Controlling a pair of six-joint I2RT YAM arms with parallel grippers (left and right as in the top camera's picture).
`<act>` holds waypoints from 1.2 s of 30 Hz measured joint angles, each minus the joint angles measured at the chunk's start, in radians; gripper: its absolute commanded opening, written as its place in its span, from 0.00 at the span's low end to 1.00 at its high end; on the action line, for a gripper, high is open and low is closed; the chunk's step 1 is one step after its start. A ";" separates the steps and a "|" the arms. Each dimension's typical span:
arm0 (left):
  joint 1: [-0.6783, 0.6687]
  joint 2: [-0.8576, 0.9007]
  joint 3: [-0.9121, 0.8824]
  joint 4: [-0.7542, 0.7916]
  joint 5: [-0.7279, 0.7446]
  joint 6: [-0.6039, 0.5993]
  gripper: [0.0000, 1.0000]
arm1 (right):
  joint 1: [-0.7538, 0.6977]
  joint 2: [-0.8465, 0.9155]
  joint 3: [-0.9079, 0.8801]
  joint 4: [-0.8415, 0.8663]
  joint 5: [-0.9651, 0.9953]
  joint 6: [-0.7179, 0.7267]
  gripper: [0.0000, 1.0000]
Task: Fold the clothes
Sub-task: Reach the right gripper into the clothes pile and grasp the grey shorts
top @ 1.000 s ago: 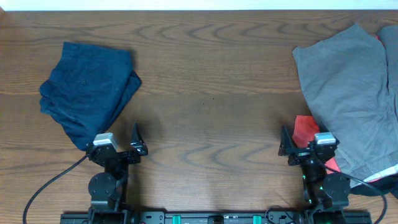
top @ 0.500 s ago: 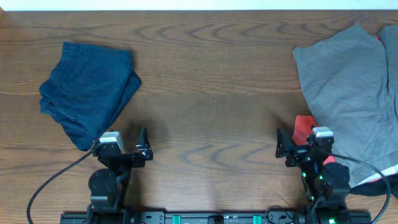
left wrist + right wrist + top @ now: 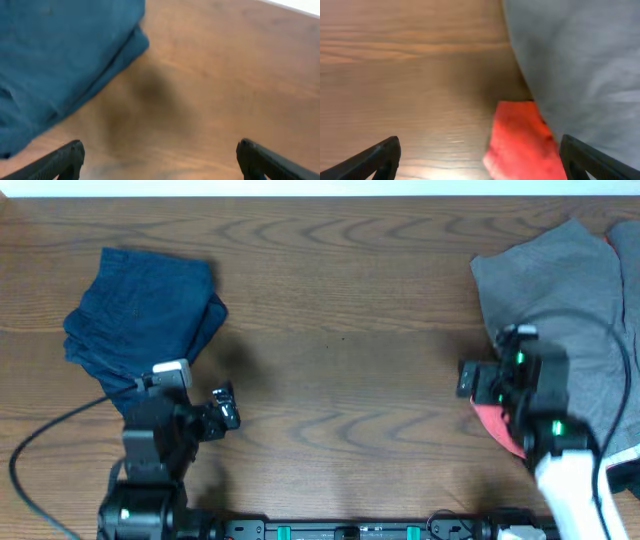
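Observation:
The grey shorts [image 3: 560,300] lie spread at the table's right, over a red T-shirt [image 3: 498,426] whose corner sticks out below; both show in the right wrist view, grey [image 3: 580,65] and red [image 3: 522,135]. A dark navy garment [image 3: 140,320] lies folded at the left, also in the left wrist view [image 3: 55,65]. My left gripper [image 3: 225,410] is open and empty, above bare wood just right of the navy garment. My right gripper [image 3: 470,380] is open and empty, above the red corner at the shorts' left edge.
The wooden table [image 3: 340,330] runs between the two piles. Its far edge meets a white strip at the top. Black cables trail from both arms near the front edge.
The right arm has reached forward. The right gripper moved up to the shorts' left edge; the left barely moved.

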 measured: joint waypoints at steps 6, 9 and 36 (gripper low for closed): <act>0.000 0.119 0.012 -0.019 0.015 0.000 0.98 | -0.035 0.219 0.107 0.045 0.048 -0.034 0.96; 0.000 0.156 0.012 -0.019 0.022 0.000 0.98 | -0.051 0.293 0.108 0.068 0.103 -0.049 0.88; 0.000 0.246 0.012 -0.019 0.026 0.000 0.98 | -0.148 0.618 0.114 0.166 0.269 -0.004 0.01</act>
